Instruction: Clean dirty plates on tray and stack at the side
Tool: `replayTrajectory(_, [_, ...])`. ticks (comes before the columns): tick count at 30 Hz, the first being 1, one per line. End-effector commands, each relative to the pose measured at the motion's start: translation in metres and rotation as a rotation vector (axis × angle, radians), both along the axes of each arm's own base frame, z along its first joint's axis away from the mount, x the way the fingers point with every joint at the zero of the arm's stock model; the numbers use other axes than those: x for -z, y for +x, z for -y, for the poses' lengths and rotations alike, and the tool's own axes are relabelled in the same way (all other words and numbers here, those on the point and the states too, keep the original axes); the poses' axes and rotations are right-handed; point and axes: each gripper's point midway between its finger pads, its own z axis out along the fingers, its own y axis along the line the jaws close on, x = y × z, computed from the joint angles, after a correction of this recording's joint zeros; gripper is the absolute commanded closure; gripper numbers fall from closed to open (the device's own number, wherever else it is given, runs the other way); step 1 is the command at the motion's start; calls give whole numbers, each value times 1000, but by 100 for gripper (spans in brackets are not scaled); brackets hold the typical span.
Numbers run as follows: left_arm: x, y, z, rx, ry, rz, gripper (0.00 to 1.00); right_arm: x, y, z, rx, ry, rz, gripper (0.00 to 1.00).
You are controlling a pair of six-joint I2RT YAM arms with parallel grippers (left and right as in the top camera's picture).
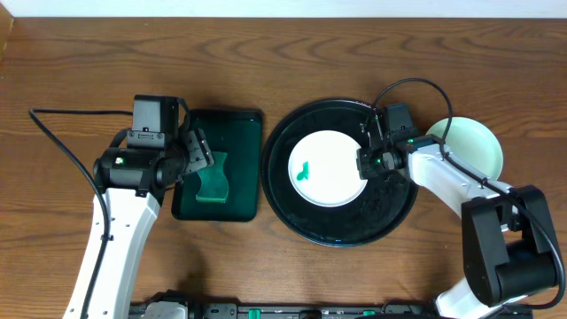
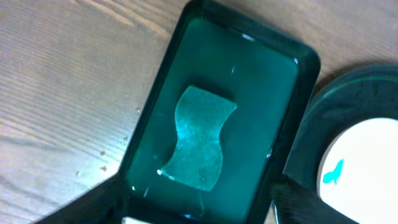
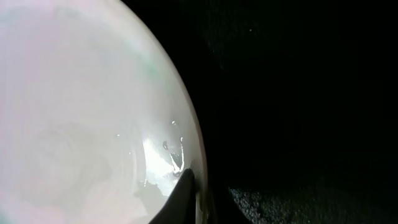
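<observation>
Brown wood worktop (image 1: 71, 71) carries a round black tray (image 1: 390, 211) right of centre. On it lies a white plate (image 1: 335, 177), set a little left of the tray's middle, so the bare black band is widest on the right and front sides. A small green smear (image 1: 305, 168) marks the plate's left half.

At the plate's right edge, the right end effector (image 1: 365, 161) is closed on the rim. In the right wrist view the pale rim runs up between two dark fingers (image 3: 181, 190), with only black tray surface to the right of it.

A mint plate (image 1: 477, 146) sits on the wood just off the tray's right rim, partly covered by the right arm. Whether it is one plate or a stack cannot be told.

Left of the black tray, with the two rims touching, stands a rectangular dark green tray (image 1: 241, 159) holding a green sponge (image 1: 213, 182). The sponge lies toward the tray's left side, clear of the walls at its right and far ends.

Above that tray's left edge hovers the left end effector (image 1: 197, 152), open. In the left wrist view its fingers stand wide apart at the bottom corners, with the sponge between and beyond them, not touched.

Bare wood runs along the far edge, at far left, and in front between the two arms.
</observation>
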Motion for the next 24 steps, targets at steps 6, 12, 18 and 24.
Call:
replayTrajectory(6, [6, -9, 2, 10, -3, -58, 60, 5, -4, -3, -10, 0, -13, 97])
replayTrajectory(12, [15, -12, 3, 15, -2, -103, 89, 5, -4, -3, -10, 0, -13, 96])
replayTrajectory(18, [25, -13, 17, 65, -27, -148, 92, 5, -4, -3, -10, 0, -13, 96])
replayTrajectory(24, [42, -14, 31, 113, -16, -209, 60, 5, -4, -3, -10, 0, -13, 95])
